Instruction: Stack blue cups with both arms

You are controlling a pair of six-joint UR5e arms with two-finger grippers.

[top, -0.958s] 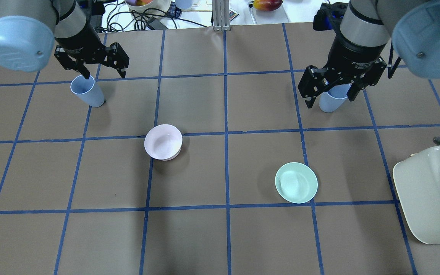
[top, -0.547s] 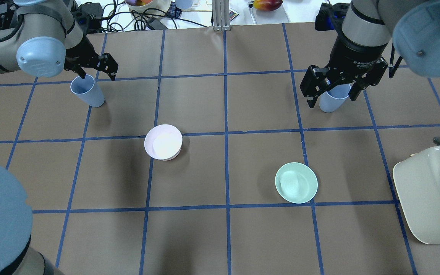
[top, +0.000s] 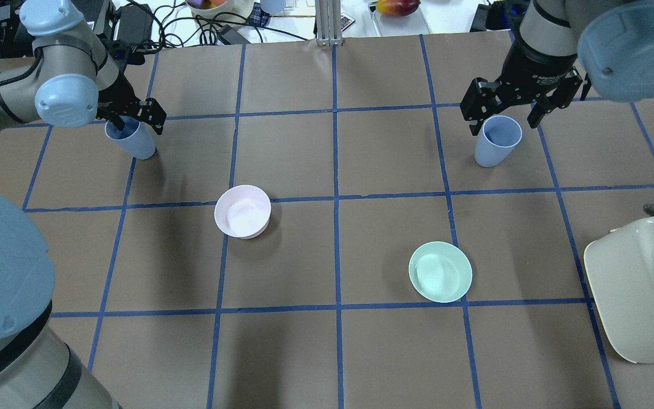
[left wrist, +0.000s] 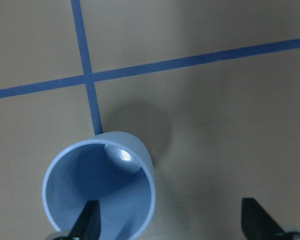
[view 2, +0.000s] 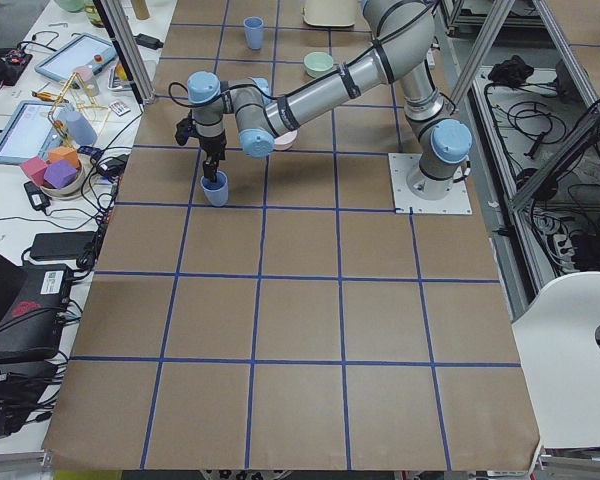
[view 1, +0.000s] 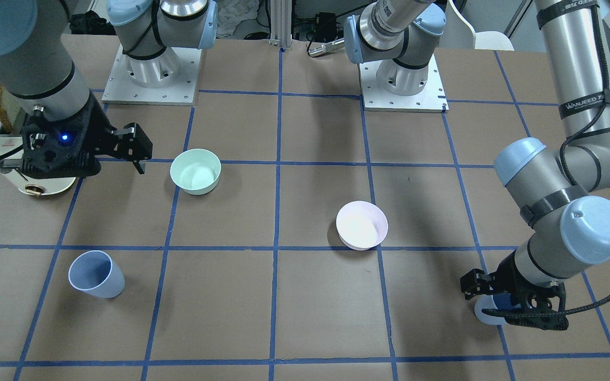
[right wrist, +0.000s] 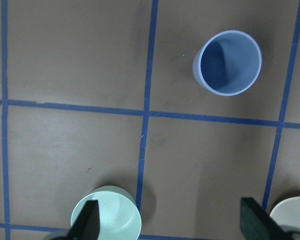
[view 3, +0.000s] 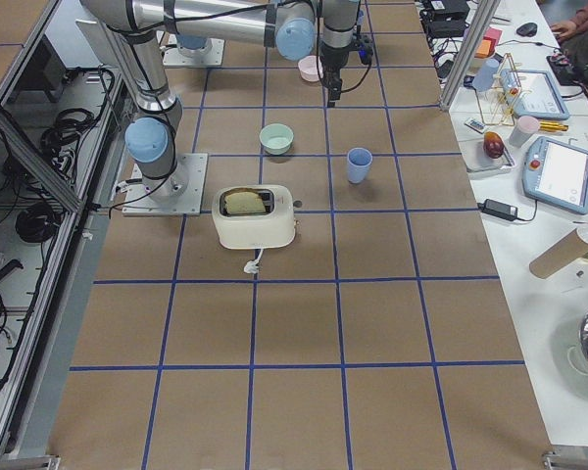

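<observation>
Two blue cups stand upright and far apart on the table. The left cup (top: 132, 141) has my left gripper (top: 137, 122) low over it. The left wrist view shows the cup (left wrist: 100, 187) with one finger (left wrist: 90, 225) inside it and the other (left wrist: 255, 225) outside, jaws wide, not closed on it. The right cup (top: 497, 142) stands free. My right gripper (top: 500, 116) is open and empty, high above it. The right wrist view shows that cup (right wrist: 229, 62) well below. In the front view the cups (view 1: 96, 275) (view 1: 487, 313) stand near opposite sides.
A pale pink bowl (top: 243, 211) and a mint-green bowl (top: 440, 271) sit between the cups, nearer the robot. A cream toaster (top: 639, 289) stands at the right edge. Brown paper with a blue tape grid (top: 335, 170) covers the table. Cables and clutter lie beyond the far edge.
My left gripper has come down onto the left cup, one finger now inside it. My right gripper has moved sideways away from the right cup, which now shows fully.
</observation>
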